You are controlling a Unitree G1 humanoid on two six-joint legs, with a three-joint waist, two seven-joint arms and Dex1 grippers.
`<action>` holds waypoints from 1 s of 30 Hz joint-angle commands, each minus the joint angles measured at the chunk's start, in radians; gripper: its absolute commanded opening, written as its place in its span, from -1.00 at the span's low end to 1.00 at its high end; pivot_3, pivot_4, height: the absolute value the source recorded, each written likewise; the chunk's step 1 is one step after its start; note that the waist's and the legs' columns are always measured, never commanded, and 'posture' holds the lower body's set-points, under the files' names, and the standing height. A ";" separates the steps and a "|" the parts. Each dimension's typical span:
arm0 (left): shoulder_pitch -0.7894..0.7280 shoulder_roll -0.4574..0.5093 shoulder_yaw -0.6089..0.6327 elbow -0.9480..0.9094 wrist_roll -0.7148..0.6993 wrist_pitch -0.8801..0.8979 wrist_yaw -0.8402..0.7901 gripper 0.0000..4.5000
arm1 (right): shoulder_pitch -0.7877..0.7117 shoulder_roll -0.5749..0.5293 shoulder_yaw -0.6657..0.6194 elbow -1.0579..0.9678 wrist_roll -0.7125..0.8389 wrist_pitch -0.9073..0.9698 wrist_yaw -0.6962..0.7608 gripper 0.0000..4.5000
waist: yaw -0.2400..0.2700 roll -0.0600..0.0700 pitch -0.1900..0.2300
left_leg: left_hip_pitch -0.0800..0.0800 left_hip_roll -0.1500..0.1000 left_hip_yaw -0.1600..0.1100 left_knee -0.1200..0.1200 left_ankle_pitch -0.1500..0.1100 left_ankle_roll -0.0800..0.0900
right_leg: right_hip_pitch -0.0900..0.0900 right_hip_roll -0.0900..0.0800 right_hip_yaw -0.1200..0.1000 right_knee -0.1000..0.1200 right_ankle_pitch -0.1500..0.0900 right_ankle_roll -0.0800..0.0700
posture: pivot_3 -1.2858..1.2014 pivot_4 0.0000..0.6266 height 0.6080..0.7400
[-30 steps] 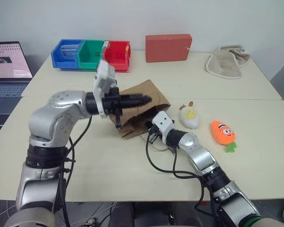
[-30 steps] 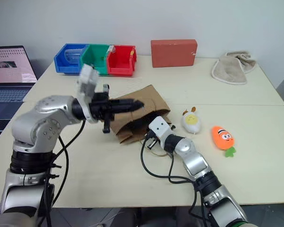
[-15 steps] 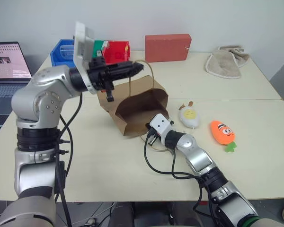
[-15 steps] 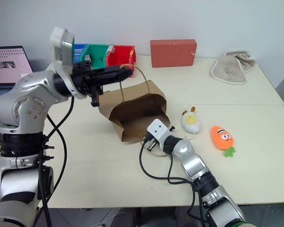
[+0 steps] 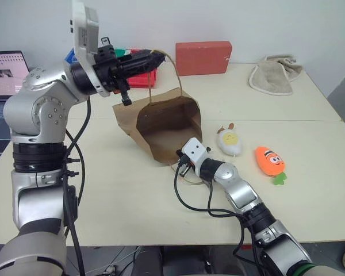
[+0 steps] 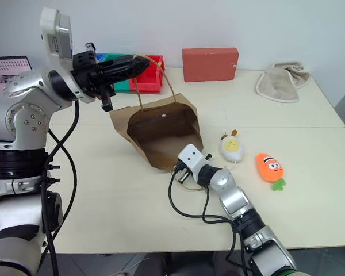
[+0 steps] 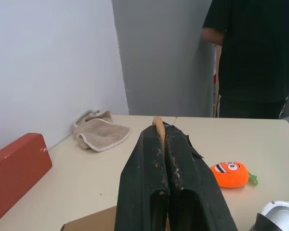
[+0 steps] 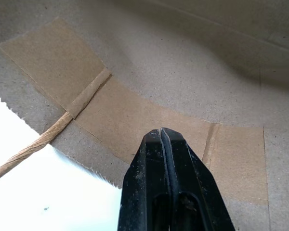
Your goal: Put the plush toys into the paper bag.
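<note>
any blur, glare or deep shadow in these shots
Left eye view: even light, no glare; the paper bag is dark inside its open mouth. Left wrist view: the left gripper is sharp, the person is a dark, underlit shape. Right wrist view: a white patch is washed out.

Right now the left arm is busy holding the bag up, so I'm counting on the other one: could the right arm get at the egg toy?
Probably yes. The egg toy lies in the open just beside the right gripper, nothing between them. But that gripper is shut at the paper bag's lower lip and must pull back and open first.
</note>
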 commanded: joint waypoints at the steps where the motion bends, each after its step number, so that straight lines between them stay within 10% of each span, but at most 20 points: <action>1: 0.057 0.014 -0.023 -0.096 -0.012 0.012 -0.043 -1.00 | -0.017 0.018 -0.038 -0.009 0.010 0.013 -0.018 -0.99 | 0.000 0.000 0.000 | 0.000 0.000 0.000 0.000 0.000 0.000 | 0.000 0.000 0.000 0.000 0.000 0.000 | 0.03 -0.52 1.00; 16: 0.231 0.031 -0.034 -0.304 -0.065 0.105 -0.021 -1.00 | -0.006 0.058 -0.196 -0.199 0.194 0.234 0.002 -0.99 | 0.000 0.000 0.000 | 0.000 0.000 -0.001 0.000 0.000 0.000 | 0.000 0.000 -0.001 0.000 0.000 -0.001 | 0.03 -0.52 1.00; 30: 0.235 -0.026 -0.096 -0.291 -0.037 0.081 -0.004 -1.00 | 0.084 -0.395 -0.317 -0.736 0.450 0.475 0.331 -0.83 | 0.004 0.000 0.000 | -0.001 0.000 -0.001 -0.001 0.000 0.000 | 0.000 0.000 -0.001 -0.001 -0.001 -0.001 | 0.03 -0.52 1.00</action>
